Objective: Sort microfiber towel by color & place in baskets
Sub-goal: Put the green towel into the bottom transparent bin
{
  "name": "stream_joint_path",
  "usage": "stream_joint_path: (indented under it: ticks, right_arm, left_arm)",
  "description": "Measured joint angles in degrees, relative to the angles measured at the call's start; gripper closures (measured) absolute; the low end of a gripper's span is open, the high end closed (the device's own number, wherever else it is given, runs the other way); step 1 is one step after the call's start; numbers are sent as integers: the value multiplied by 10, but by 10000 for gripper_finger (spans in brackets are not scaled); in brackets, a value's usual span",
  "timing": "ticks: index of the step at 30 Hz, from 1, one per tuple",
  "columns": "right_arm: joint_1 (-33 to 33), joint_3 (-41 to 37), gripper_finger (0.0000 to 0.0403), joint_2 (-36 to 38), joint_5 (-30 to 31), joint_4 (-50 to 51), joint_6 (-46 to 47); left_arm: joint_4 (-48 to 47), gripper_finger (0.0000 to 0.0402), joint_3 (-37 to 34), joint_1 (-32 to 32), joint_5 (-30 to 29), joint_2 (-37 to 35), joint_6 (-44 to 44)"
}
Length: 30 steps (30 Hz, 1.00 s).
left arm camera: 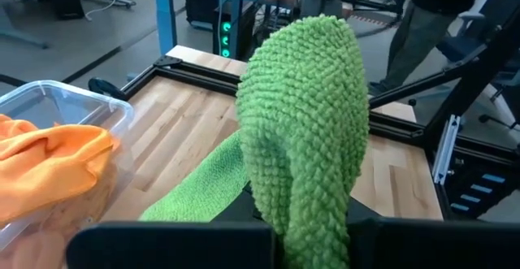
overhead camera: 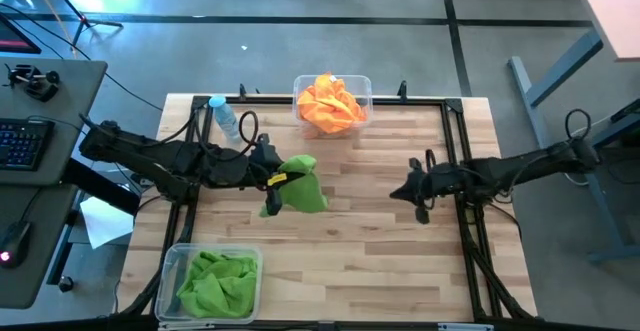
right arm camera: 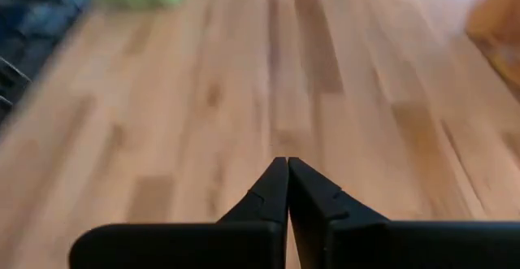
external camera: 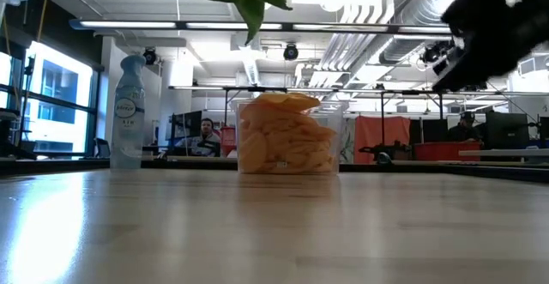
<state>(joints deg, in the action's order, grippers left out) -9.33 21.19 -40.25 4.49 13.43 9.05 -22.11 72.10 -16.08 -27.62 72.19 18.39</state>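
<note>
The left pincer is grasping a green microfiber towel lifted above the counter middle, needing carriage to the near basket of green towels, while the right pincer, clenched and empty, is hovering apart

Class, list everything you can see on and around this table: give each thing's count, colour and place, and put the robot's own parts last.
Green towel: one, green, hanging from the left gripper above mid-table.
Green towels: a pile, in the near-left basket.
Orange towels: a pile, in the far-centre basket.
Spray bottle: one, clear with blue cap, far-left of the table.
Keyboard: one, dark, on the side desk to the left.
Left gripper: dark, shut on the green towel.
Right gripper: dark, shut, empty, above the table's right half.
</note>
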Motion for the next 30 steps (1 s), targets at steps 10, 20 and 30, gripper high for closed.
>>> stream_joint_path:
  ticks: [10,20,30]
  right_arm:
    - [37,-200,402,49,30,-360,7]
    - [49,-202,403,137,26,-290,3]
    - [49,-202,403,314,19,-142,28]
  left_arm:
    - [0,401,0,4,0,0,0]
    - [0,401,0,3,0,-1,0]
    - [-9,401,0,3,15,-2,0]
